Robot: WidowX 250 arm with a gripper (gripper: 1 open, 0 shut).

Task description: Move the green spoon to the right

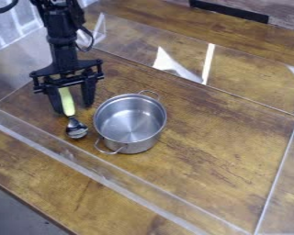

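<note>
Worktop (223, 174): dark wood planks, fenced by a low clear acrylic wall (137, 188) running along the near edge and off to the right.

Arm (60, 23): black, comes down from the top-left corner, pointing straight down at the wood.

Pot (130, 122): round steel, upright, shiny inside, small handle lugs at roughly 2 and 8 o'clock on the rim. Sits left of frame centre.

End effector (71, 97): at about 10 o'clock from the pot, low over the worktop. Two black fingers (58, 99) straddle the spoon handle, one on each side. Jaws partly spread with a thin gap visible only on the right of the handle, so released, no grasp on the spoon in this frame. Fingertips look down near the wood; contact with the surface can't be told.

Spoon (70, 103): lying flat on the worktop just beside the pot, at its 9 o'clock. Yellow-green handle runs toward 12 o'clock between the fingers; silver bowl end points toward 6 o'clock, sitting near the pot's lower-left handle lug but apart from it.
</note>
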